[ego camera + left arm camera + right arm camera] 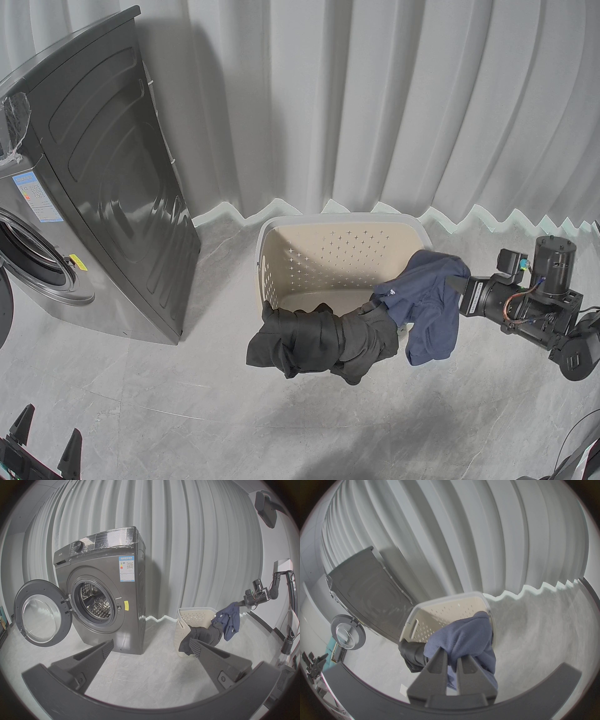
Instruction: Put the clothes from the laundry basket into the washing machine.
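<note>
A beige laundry basket (337,250) stands on the floor before the curtain. My right gripper (455,284) is shut on a blue garment (425,300), held above the basket's right rim; the cloth hangs down outside it. From the right wrist, the blue garment (462,639) bunches between the closed fingers (437,667). A black garment (322,340) is draped over the basket's front rim, linked to the blue one. The grey washing machine (103,589) stands to the left, its round door (40,612) swung open. My left gripper (150,647) is open, low at the near left, holding nothing.
Pleated white curtains (375,100) close off the back. Bare grey floor (187,412) lies between the machine and the basket. The machine's side panel (119,181) faces the basket (195,619).
</note>
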